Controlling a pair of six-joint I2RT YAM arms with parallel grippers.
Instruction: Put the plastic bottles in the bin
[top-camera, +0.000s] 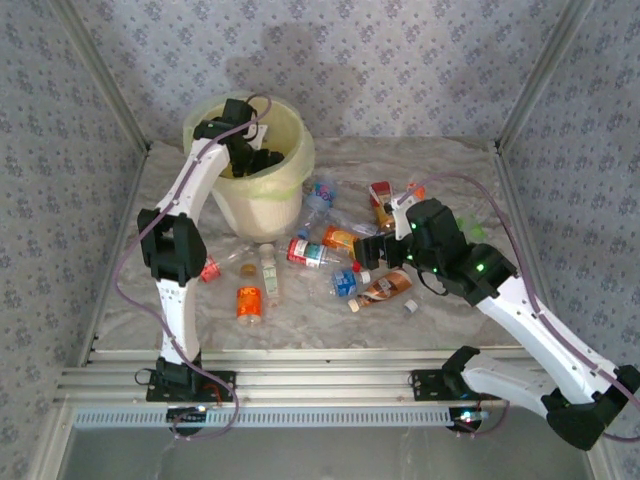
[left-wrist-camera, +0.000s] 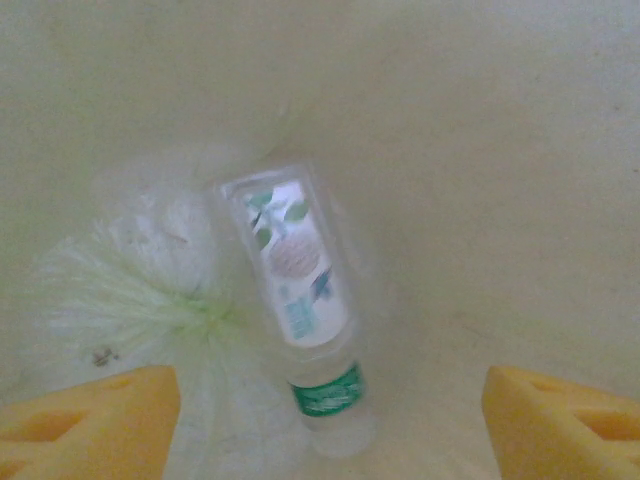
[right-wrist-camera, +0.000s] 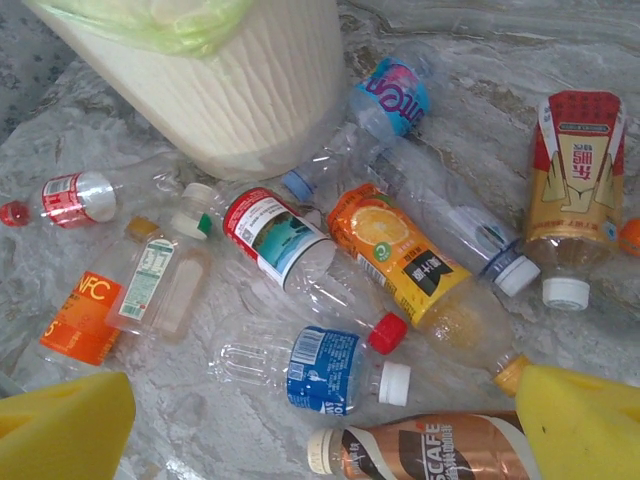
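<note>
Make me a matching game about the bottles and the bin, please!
Things:
1. green-capped bottle
2. brown coffee bottle
3. bin
4. blue-label bottle

Clues:
A. clear, with a white cap, lying on the table
B. already inside the bin
C. has a pale yellow bag folded over its rim
D. shiny copper-brown body, lying on its side

Right pairs: 1-B, 2-D, 3-C, 4-A
</note>
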